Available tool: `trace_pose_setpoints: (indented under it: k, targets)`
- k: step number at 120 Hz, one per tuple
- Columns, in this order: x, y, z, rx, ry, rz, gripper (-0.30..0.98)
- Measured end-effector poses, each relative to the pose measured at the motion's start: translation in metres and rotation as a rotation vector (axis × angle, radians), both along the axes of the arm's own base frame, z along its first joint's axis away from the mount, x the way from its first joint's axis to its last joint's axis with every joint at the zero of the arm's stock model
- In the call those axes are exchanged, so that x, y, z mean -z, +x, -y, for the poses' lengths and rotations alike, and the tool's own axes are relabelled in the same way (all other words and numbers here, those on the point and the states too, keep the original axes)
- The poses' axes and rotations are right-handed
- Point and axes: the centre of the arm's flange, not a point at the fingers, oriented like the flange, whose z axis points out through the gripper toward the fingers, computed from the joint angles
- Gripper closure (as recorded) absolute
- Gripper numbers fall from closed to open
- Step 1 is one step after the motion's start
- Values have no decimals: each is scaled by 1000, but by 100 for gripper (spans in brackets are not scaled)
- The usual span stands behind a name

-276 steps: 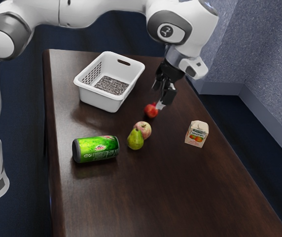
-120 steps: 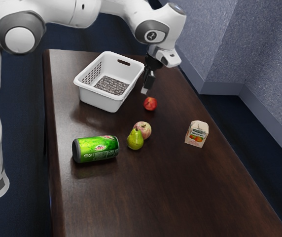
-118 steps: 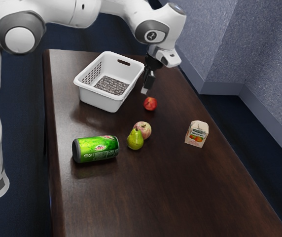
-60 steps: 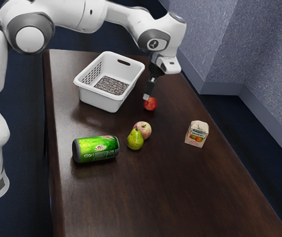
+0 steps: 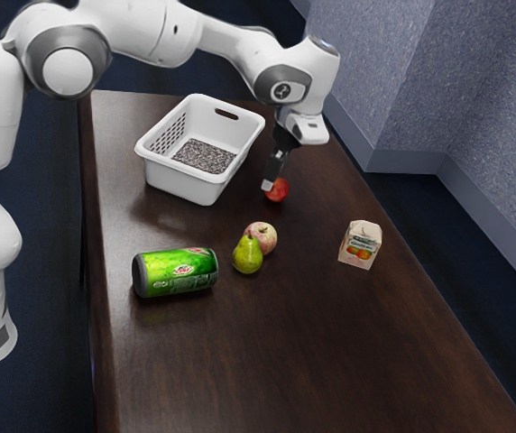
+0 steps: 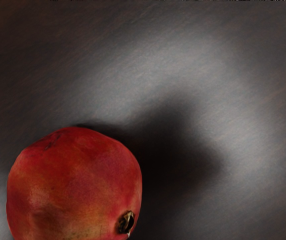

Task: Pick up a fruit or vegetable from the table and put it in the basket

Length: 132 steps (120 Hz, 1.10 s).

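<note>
- The tool is at the red fruit; I cannot tell whether it is spread or closed;
- the red fruit sits on the table, near the white basket.

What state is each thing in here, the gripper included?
Basket: upright, no fruit inside.
Red fruit: on the table.
Gripper: down at the red fruit.
Pear: on the table, unheld.
Apple: on the table, unheld.
Green can: lying on its side.
Carton: standing upright.
</note>
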Motion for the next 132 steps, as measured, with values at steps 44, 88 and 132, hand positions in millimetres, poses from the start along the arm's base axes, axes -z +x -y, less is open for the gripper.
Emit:
trace_pose_setpoints:
  k: [44,88,132]
  targets:
    - [22,7,1,35,-20,-11,0]
    - [22,8,-3,53,-7,-4,0]
    - [34,16,-1,75,-3,12,0]
